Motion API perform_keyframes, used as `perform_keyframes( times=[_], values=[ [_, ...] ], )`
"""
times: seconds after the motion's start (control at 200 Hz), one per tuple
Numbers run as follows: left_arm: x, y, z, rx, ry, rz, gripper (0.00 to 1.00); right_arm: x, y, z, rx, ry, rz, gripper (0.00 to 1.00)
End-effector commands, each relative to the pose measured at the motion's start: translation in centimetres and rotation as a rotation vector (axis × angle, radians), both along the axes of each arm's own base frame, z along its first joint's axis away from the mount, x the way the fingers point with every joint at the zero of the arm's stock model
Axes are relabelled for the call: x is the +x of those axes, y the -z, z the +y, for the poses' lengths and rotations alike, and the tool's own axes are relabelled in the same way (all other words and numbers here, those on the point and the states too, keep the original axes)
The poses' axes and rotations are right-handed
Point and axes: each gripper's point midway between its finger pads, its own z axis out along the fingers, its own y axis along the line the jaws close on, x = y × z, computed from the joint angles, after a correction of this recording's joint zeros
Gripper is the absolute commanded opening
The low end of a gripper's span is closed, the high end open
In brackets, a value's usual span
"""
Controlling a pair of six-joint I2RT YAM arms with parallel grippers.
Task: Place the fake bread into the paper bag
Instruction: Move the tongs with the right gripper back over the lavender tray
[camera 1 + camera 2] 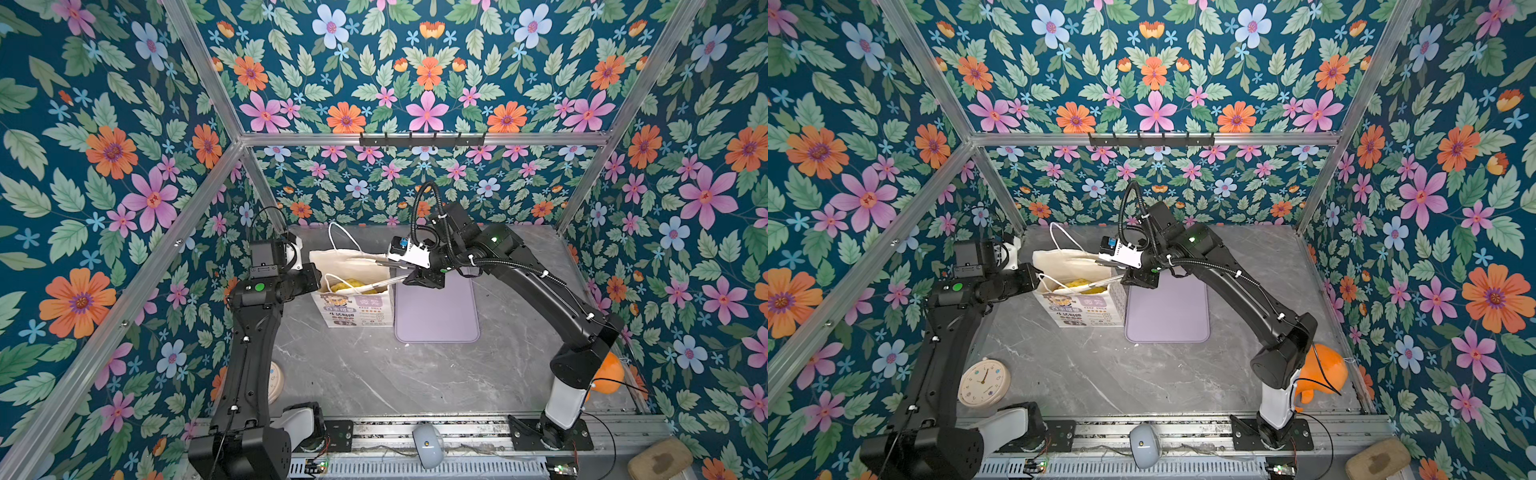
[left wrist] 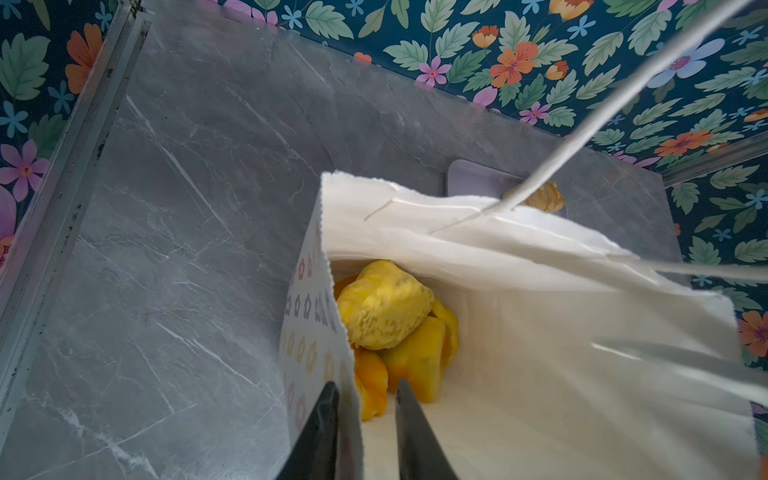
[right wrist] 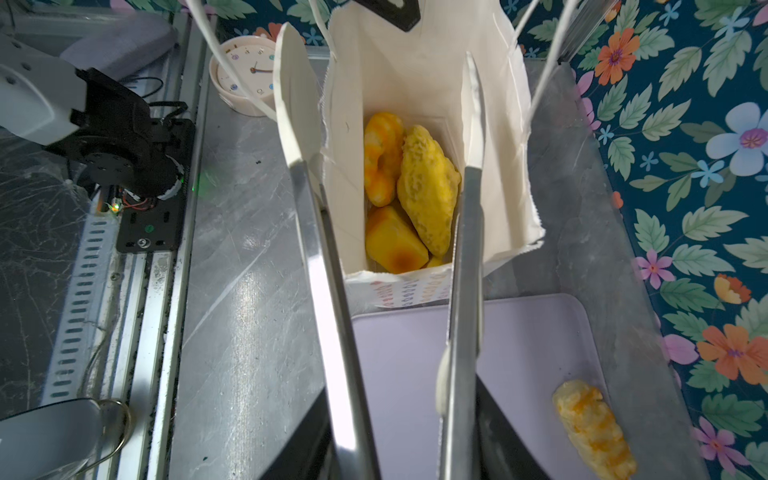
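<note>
**Bag** (image 1: 353, 309): white paper, upright on the table (image 1: 374, 374), mouth open. The front print shows a cartoon girl, a lilac panel and "KEEP SMILE" in small capitals. The Chinese lines below are too small to read. The side wall has rows of small flower outlines.

**Bread** (image 3: 428, 191): at least three glossy yellow-orange pieces lie on the bag's floor: a braided one, a crumbed roll and a block loaf. More yellow shows beneath them, kind unclear.

**Stray piece** (image 3: 594, 428): on the tray (image 1: 436, 316), apart from the bag. The right arm hides it in both top views.

**Tray**: lilac, flat, just beside the bag.

**Left gripper** (image 2: 365, 399): its fingers straddle the bag's side wall at the rim, with a narrow gap between them. Whether they pinch the paper cannot be told.

**Right gripper** (image 1: 422, 277): clamped on the tongs (image 3: 332, 332). The white tips stand apart and empty above the bag's mouth.

**Clock** (image 1: 984, 382): cream, well in front of the bag. Its numerals are unreadable.

**Plush** (image 1: 1325, 370): orange, half hidden behind the right arm.
</note>
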Motion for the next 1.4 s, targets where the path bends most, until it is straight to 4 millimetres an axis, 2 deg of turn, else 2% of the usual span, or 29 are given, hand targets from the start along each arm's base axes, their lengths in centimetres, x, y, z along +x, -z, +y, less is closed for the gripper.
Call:
perform_keyframes(
  times=[0.0,0.2,0.225,0.24,0.335,0.455,0.545,0.695,0.855,1.02,1.23,1.395],
  values=[
    [-0.1,0.1,0.0,0.001,0.000,0.005,0.26,-1.0,-2.8,0.4,0.100,-0.030,-0.018,0.44],
    [-0.2,0.0,0.0,0.003,0.001,0.001,0.26,-1.9,-6.0,-1.1,0.164,0.023,-0.049,0.44],
    [-0.2,0.0,0.0,0.004,-0.001,0.002,0.26,-1.7,-5.7,-1.1,0.169,0.032,-0.046,0.44],
    [-0.2,0.0,0.0,0.004,0.001,0.001,0.26,-2.2,-7.0,-1.8,0.199,0.034,-0.069,0.44],
    [-0.2,-0.1,0.0,0.004,0.001,-0.002,0.26,-2.3,-8.5,-3.5,0.298,0.062,-0.088,0.43],
    [-0.3,0.1,0.0,0.008,0.001,0.004,0.26,-1.3,-10.1,-7.2,0.435,0.161,-0.057,0.42],
    [-0.4,0.1,0.0,0.011,0.003,0.006,0.26,0.1,-10.3,-10.5,0.484,0.276,-0.051,0.42],
    [-0.3,-0.2,0.1,0.014,0.002,-0.002,0.26,2.4,-8.3,-14.8,0.472,0.489,-0.007,0.41],
    [0.1,-0.2,0.0,0.010,0.007,0.000,0.26,4.4,-5.3,-17.5,0.417,0.677,0.032,0.41],
    [0.0,0.1,0.2,0.016,0.000,0.003,0.26,6.1,-1.2,-19.9,0.284,0.858,0.106,0.40],
    [0.2,0.0,0.0,0.006,0.003,0.004,0.26,8.1,2.4,-21.9,0.157,1.071,0.220,0.40],
    [0.3,0.3,0.0,0.006,0.003,0.006,0.26,9.4,4.5,-22.0,0.092,1.167,0.333,0.40]
  ],
)
